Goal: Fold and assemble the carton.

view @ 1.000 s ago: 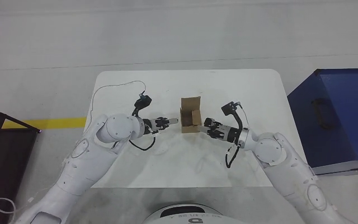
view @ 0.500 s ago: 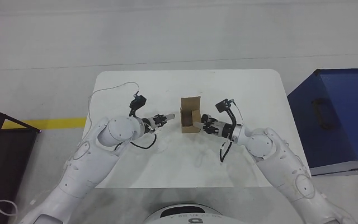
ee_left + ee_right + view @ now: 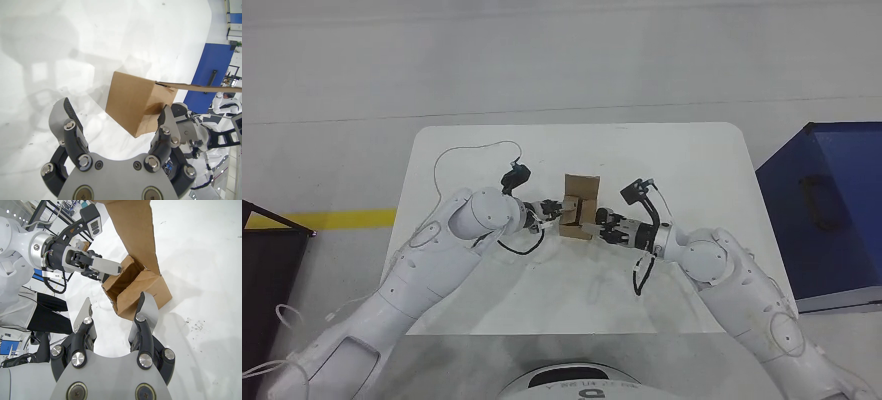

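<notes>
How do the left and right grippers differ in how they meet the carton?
Left gripper has a fingertip at the open rim of the carton; right gripper has a finger beside an outer wall, contact unclear. Left gripper sits on one side, right gripper on the opposite. Shared: both open, neither clamped on it.

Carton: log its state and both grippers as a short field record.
carton: brown, standing on the table, top open, one flap raised
left gripper: open, one finger at the carton's rim
right gripper: open, close by the carton's opposite side
table: white
</notes>
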